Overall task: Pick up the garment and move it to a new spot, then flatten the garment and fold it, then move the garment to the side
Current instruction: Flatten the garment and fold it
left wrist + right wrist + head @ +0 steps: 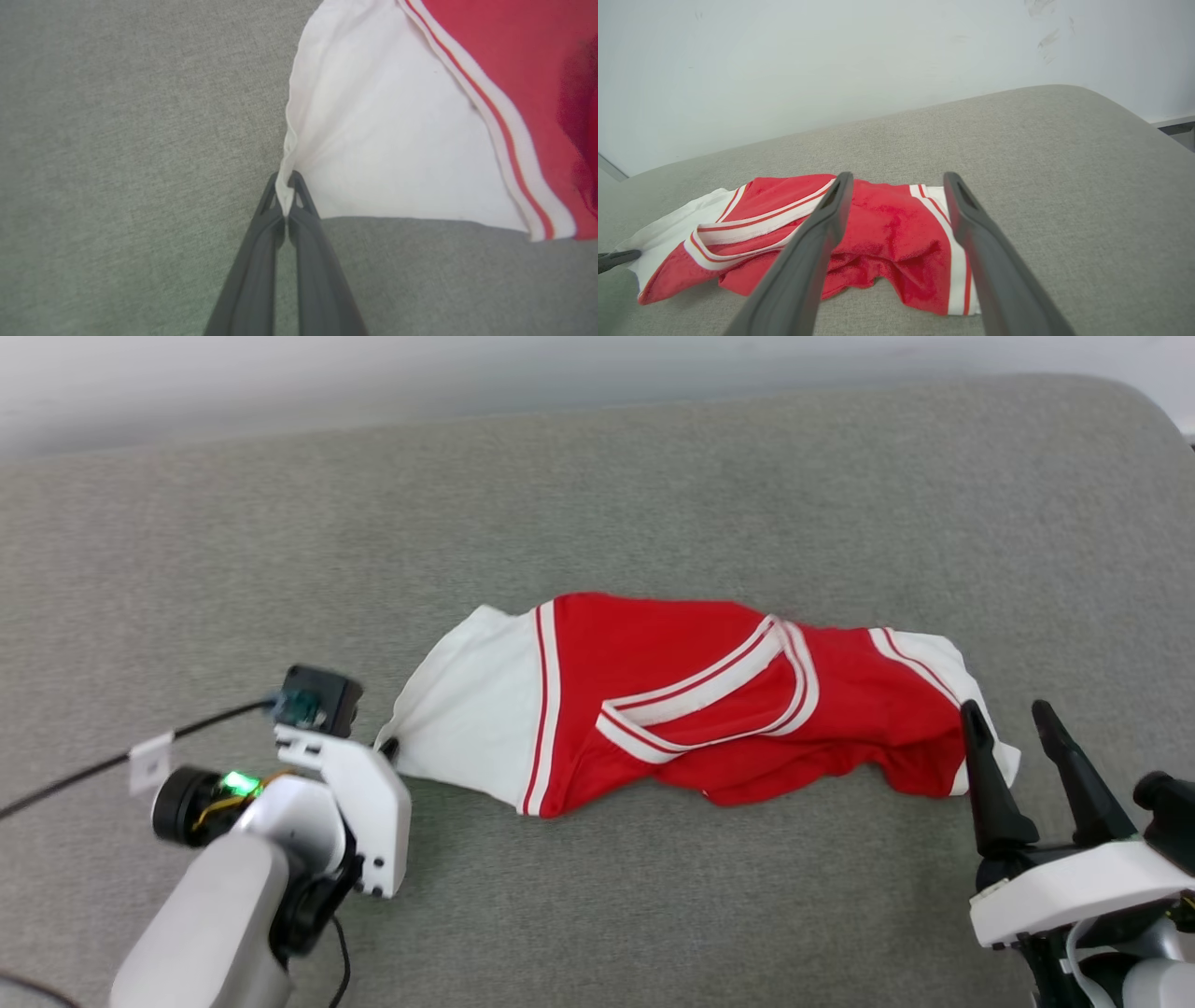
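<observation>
Left gripper [285,189] clamped on garment [691,700] white sleeve edge, right gripper [1006,714] spread wide open by the other sleeve; cable tag [149,761] probably printed, too blurred to read.

- Grey cushion [653,476]: bare fabric ahead of and behind the garment [709,709], room to pass either way.
- Garment: low crumpled heap mid-surface, between the arms.
- Left gripper [387,747] pinched on white sleeve edge, blocks that end; cable [93,770] trails leftward.
- Right gripper [1004,709], fingers apart, crowds the other sleeve.
- Wall [831,70] bounds the far side.
</observation>
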Controlling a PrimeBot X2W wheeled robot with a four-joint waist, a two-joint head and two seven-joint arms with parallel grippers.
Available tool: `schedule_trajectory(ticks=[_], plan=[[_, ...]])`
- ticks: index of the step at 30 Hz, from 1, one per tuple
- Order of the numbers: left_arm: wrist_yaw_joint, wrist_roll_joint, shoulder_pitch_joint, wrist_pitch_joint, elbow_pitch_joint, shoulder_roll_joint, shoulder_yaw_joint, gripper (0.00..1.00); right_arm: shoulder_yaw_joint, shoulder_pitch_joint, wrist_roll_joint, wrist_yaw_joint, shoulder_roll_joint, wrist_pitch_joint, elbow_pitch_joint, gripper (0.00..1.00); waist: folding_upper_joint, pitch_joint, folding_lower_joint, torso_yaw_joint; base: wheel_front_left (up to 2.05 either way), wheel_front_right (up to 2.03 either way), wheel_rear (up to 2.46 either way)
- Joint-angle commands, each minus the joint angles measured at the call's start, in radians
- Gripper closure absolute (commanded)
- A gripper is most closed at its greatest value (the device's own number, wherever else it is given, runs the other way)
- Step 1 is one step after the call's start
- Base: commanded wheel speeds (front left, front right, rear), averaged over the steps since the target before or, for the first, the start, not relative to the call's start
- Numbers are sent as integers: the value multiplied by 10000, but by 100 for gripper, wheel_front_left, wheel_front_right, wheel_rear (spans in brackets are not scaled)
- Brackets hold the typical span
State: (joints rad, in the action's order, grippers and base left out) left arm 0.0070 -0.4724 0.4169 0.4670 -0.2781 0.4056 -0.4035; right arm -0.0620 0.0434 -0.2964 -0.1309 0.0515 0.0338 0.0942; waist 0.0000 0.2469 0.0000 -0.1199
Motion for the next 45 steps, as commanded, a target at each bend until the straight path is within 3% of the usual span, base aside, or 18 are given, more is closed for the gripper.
schedule_trajectory(ticks=[1,7,14,17,23,29,33,39,44,45], plan=[[208,-104,-474,-112,299,92,134,100,-104,-113,95,3,-17,62,89,0,0,-212,0,275,0,0,0],[815,-422,-1895,-311,1265,255,538,100,-325,-326,131,3,-17,282,229,0,0,-481,0,611,0,0,0],[1323,-537,-3014,-1050,2015,-23,758,100,-886,-492,-105,3,-10,771,194,0,0,-771,0,825,0,0,0],[1454,-413,-3093,-1348,2313,-81,784,100,-1505,-289,-455,5,288,1337,-170,0,0,-912,0,871,0,0,0],[1588,-190,-2940,-1593,2951,-97,689,100,-2201,722,-1262,3,1484,3195,-1482,0,0,-978,0,1102,0,0,0],[1536,59,-2501,-1766,3460,-184,494,100,-1419,2279,-1947,3,2698,5561,-2865,0,0,-448,0,1554,0,0,0],[1462,251,-2036,-1892,3701,-305,322,100,-720,3279,-2123,3,3157,6713,-3657,0,0,30,0,1908,0,0,0],[1383,416,-1518,-2082,3763,-521,95,100,74,4242,-2053,3,3419,7454,-5025,0,0,541,0,2255,0,0,0],[1366,379,-1405,-2189,3635,-571,70,100,727,4289,-2297,3,3279,7960,-6058,0,0,667,0,2351,0,0,0],[1366,367,-1399,-2224,3613,-566,78,100,812,4266,-2391,3,3239,8118,-6242,52,0,671,0,2349,0,0,0]])
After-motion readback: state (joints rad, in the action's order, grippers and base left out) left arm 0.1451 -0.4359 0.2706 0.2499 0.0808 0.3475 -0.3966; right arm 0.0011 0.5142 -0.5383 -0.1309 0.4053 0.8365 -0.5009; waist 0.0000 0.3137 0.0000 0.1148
